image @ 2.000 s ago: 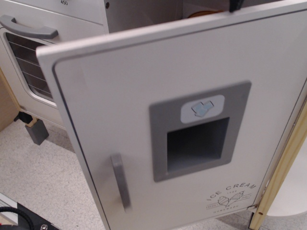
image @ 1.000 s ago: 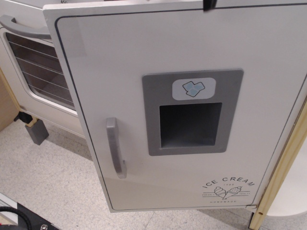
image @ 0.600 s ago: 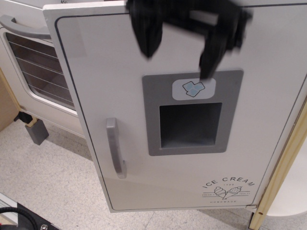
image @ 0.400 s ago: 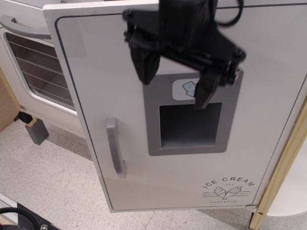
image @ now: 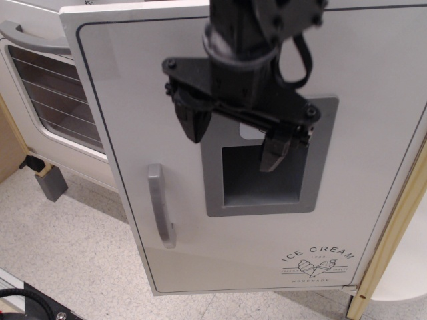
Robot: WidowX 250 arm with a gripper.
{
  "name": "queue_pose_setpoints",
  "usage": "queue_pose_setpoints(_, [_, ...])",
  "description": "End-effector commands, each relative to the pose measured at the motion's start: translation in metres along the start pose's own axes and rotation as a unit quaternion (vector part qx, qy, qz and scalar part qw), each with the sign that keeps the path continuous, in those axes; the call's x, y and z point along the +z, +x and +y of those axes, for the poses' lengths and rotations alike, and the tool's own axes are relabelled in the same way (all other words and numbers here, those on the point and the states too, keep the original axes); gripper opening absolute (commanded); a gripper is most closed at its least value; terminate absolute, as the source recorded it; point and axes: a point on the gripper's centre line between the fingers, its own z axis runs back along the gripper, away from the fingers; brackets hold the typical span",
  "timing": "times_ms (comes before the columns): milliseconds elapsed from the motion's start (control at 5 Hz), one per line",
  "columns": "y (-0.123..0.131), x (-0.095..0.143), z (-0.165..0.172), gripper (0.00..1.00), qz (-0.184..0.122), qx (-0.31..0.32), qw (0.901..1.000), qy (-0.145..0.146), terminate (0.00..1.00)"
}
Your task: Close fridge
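Observation:
The white fridge door [image: 373,133] fills the view, facing me and still partly open. It has a grey recessed dispenser panel [image: 267,193], a grey vertical handle [image: 160,207] at the left and an "ICE CREAM" logo [image: 319,263] at the lower right. My black gripper [image: 233,147] hangs in front of the door, over the top of the dispenser panel. It is open and empty, with one finger [image: 193,117] left of the panel and the other over the recess.
The white oven door [image: 57,100] with a wire-lined window and horizontal grey handle [image: 27,37] stands at the left. A wooden post [image: 393,233] runs along the fridge's right side. Speckled floor [image: 67,253] lies below, with a grey block [image: 52,181] and a black cable [image: 30,307].
The fridge door swung closer to its frame but is still partly open. My gripper then came down from the top edge and now hangs open over the dispenser panel.

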Motion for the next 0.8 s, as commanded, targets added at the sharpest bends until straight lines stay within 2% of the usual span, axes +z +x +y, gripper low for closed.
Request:
queue_pose_setpoints(0, [0.029,-0.019,0.018,1.0,-0.057,0.068,0.9961,0.001,0.0])
queue_pose_setpoints(600, [0.078,-0.037,0.047,1.0,-0.114,0.12,0.9862,-0.012,0.0])
